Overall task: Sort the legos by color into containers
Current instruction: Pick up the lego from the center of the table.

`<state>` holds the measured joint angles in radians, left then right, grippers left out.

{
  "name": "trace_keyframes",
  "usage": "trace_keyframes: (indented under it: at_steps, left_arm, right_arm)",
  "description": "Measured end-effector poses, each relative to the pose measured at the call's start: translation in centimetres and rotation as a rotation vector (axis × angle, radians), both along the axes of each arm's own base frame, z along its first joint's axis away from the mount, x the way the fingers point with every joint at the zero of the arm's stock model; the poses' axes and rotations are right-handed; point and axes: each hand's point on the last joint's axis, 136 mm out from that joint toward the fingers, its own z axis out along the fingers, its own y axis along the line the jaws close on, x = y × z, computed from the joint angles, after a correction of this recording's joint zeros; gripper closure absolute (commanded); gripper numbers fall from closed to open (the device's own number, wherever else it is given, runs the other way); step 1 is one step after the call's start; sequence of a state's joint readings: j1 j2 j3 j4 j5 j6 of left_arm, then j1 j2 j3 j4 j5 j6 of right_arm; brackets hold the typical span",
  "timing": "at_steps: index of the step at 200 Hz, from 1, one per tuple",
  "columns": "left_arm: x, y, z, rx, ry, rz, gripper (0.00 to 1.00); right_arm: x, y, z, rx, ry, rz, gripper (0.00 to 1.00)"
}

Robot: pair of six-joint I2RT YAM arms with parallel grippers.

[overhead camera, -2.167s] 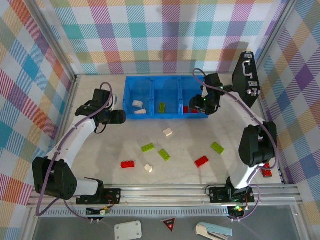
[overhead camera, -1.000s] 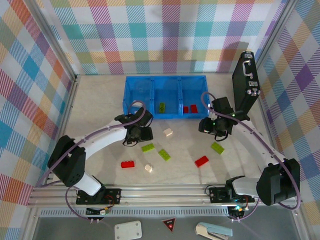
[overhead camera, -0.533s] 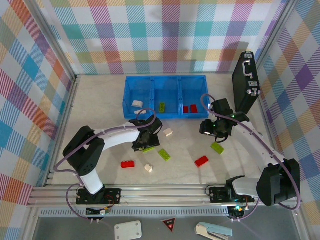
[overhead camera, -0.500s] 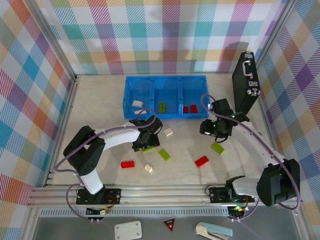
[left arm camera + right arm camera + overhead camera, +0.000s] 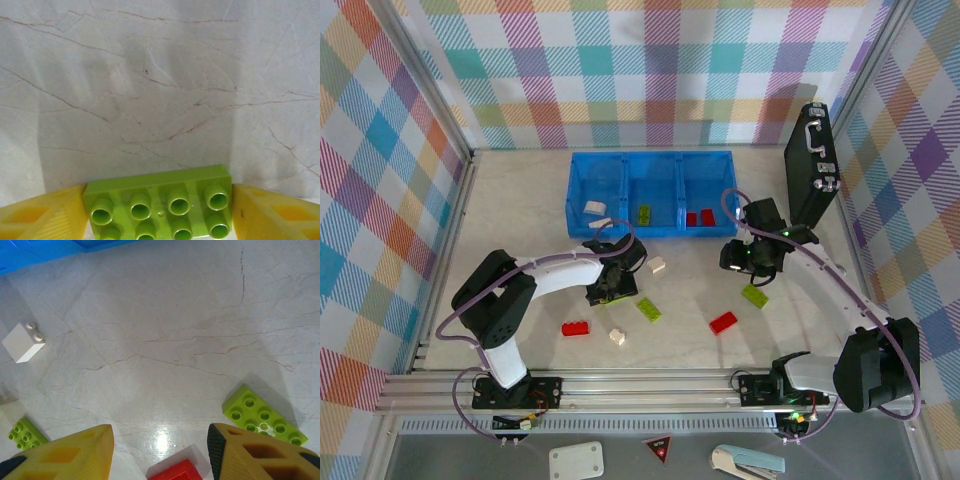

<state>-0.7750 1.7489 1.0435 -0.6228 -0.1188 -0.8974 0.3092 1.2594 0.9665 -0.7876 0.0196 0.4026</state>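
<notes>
The left gripper (image 5: 157, 210) has its jaws closing on both short ends of a green brick (image 5: 159, 197). The brick lies flat on the tabletop (image 5: 520, 200), long axis spanning jaw to jaw, just nearside of the blue tray (image 5: 650, 156). The right gripper (image 5: 159, 440) hovers with jaws spread.

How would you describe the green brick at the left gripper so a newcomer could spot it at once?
From the blue tray at the back, come toward the near edge to the left gripper. The green brick lies studs up with a yellow finger at each short end; the two other green bricks on the table lie free, farther right.
</notes>
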Motion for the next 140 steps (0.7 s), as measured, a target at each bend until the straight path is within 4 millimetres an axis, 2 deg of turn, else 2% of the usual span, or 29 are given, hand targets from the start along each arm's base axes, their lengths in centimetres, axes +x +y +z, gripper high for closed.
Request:
trace_keyframes:
  at_steps: [104,140]
  left_arm:
    - [-0.08,-0.05,0.15,0.004,-0.004,-0.020,0.32]
    - [0.07,-0.96,0.69,-0.009,-0.015,-0.071,0.32]
  right_arm:
    - [-0.21,-0.08,0.44,0.003,-0.011,-0.001,0.46]
    - [-0.53,-0.30,0.50,-0.004,-0.010,-0.004,0.46]
